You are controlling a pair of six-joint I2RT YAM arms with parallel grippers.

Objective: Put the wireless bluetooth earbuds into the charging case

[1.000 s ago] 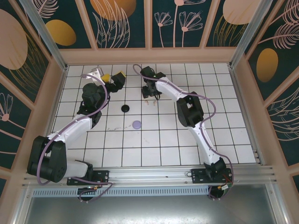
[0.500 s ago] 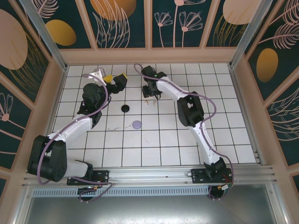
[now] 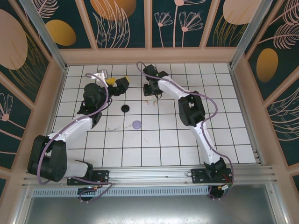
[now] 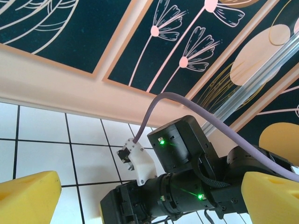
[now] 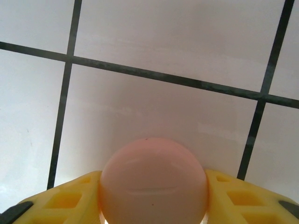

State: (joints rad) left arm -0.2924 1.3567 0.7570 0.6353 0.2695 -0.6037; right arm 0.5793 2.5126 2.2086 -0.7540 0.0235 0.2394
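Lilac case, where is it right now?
In the top view, the lilac case lies on the tiled table, just nearer the robot and right of the black case.

The right wrist view's lower edge cuts off the pink case (image 5: 153,179) and the fingers (image 5: 240,198) of the right pincer (image 5: 153,191)

Smooth pink plastic case (image 5: 153,179), matt white tiles (image 5: 154,107)

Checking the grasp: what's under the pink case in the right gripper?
Beyond the pink case, flanked by yellow fingers, white tiles show. The spot directly beneath is covered.
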